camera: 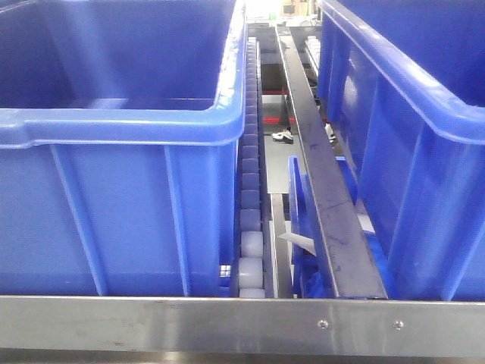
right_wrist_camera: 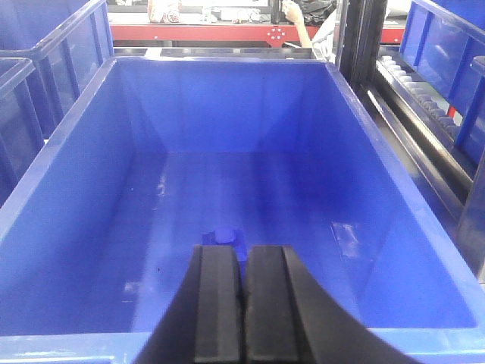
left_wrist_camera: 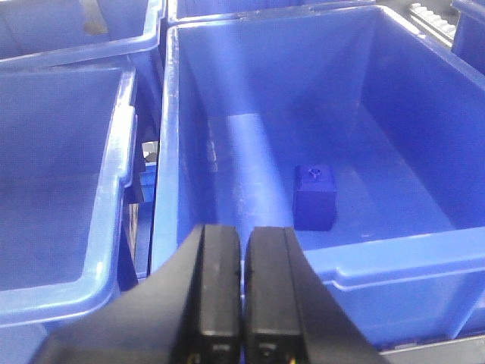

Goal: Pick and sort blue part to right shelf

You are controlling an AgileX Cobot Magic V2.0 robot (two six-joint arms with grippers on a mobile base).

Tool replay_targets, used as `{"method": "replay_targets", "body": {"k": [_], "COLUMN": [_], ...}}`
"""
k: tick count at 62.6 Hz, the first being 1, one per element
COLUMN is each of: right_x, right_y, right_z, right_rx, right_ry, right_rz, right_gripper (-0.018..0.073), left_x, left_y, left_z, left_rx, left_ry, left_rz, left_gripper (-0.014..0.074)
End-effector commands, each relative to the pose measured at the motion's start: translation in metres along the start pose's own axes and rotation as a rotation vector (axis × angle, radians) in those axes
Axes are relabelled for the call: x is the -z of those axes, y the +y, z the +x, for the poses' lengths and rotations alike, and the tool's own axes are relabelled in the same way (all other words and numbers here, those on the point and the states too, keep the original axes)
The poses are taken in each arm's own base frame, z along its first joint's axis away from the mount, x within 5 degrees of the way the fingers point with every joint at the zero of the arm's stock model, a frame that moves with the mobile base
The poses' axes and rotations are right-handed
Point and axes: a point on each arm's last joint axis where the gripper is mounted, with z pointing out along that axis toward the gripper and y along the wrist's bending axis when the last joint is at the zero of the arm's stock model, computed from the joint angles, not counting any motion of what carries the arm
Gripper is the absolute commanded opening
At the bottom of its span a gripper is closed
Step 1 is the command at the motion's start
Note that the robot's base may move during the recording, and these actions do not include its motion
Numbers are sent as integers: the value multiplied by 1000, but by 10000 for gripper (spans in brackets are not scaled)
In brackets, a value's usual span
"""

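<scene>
A dark blue block-shaped part [left_wrist_camera: 314,196] stands on the floor of a blue bin [left_wrist_camera: 394,258] in the left wrist view. My left gripper [left_wrist_camera: 242,250] hovers over that bin's near rim, shut with nothing between its fingers. In the right wrist view a small blue part [right_wrist_camera: 224,236] lies on the floor of another blue bin [right_wrist_camera: 68,182], just beyond my right gripper [right_wrist_camera: 242,265], which is shut and empty above the near rim. Neither gripper shows in the front view.
Two big blue bins [camera: 114,129] [camera: 424,106] fill the front view, with a roller track [camera: 250,189] and a dark metal rail [camera: 318,167] between them. A metal bar [camera: 242,326] runs along the front. More bins [left_wrist_camera: 53,174] stand left of the left arm's bin.
</scene>
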Motion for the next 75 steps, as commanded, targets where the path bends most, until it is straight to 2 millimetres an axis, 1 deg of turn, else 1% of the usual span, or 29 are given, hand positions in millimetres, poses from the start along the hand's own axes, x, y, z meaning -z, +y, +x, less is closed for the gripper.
{"method": "replay_targets", "body": {"k": [1, 9, 15, 20, 25, 30, 37, 38, 42, 45, 54, 75], "right_x": [1, 1, 1, 1, 1, 1, 1, 1, 1, 1, 1, 1], "right_y": [1, 1, 1, 1, 1, 1, 1, 1, 1, 1, 1, 1], "right_z": [-14, -14, -14, -14, -14, -14, -14, -14, -14, -14, -14, -14], "right_rx": [9, 9, 9, 9, 9, 9, 9, 9, 9, 9, 9, 9], "right_ry": [-88, -88, -88, -88, -88, -89, -90, -89, -90, -90, -90, -90], "right_rz": [-8, -8, -8, -8, -8, -9, -9, -9, -9, -9, -9, -9], "right_gripper": [34, 34, 34, 34, 34, 34, 34, 34, 34, 34, 34, 34], "left_x": [-1, -4, -13, -23, -34, -45, -59, -62, -66, -67, -68, -68], "left_y": [-2, -8, -12, -14, -13, -11, -9, -9, -10, -11, -13, -14], "left_z": [-12, -13, -6, 9, 30, 47, 73, 81, 91, 93, 95, 95], "left_rx": [9, 61, 66, 122, 177, 185, 183, 181, 177, 182, 164, 164], "left_ry": [-93, -145, -203, -242, -267, -286, -325, -329, -349, -302, -281, -280], "left_rz": [8, 0, -50, -101, -154, -195, -207, -209, -204, -187, -147, -133], "left_gripper": [123, 124, 123, 123, 123, 124, 123, 124, 123, 123, 123, 123]}}
